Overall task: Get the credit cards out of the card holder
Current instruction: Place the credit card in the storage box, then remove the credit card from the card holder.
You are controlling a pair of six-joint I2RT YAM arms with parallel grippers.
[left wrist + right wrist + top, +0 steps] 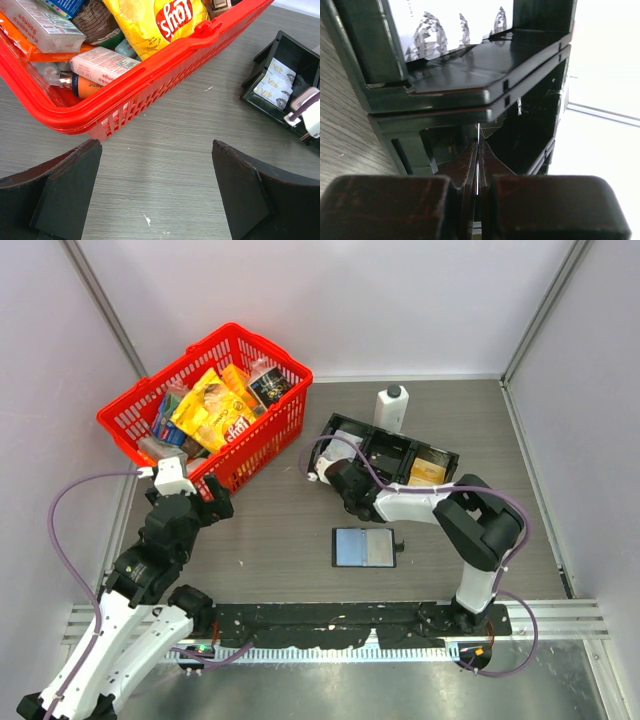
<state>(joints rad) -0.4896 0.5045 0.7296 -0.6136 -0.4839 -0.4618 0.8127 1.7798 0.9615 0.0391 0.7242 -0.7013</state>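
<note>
The card holder (365, 547) lies open and flat on the table, its inner faces light blue and grey, with a small tab at its right. My right gripper (330, 456) is at the middle compartment of the long black tray (455, 458). In the right wrist view it (478, 150) is shut on a thin credit card (478, 131) seen edge-on, right in front of the tray wall (470, 90). Light cards (274, 82) lie in the left compartment. A golden-yellow card (428, 472) lies in the right compartment. My left gripper (216, 502) is open and empty (156, 146) over bare table.
A red basket (262, 445) full of packets stands at the back left, close to my left gripper; its rim (150, 62) crosses the upper left of the left wrist view. A white bottle with a black cap (391, 407) stands behind the tray.
</note>
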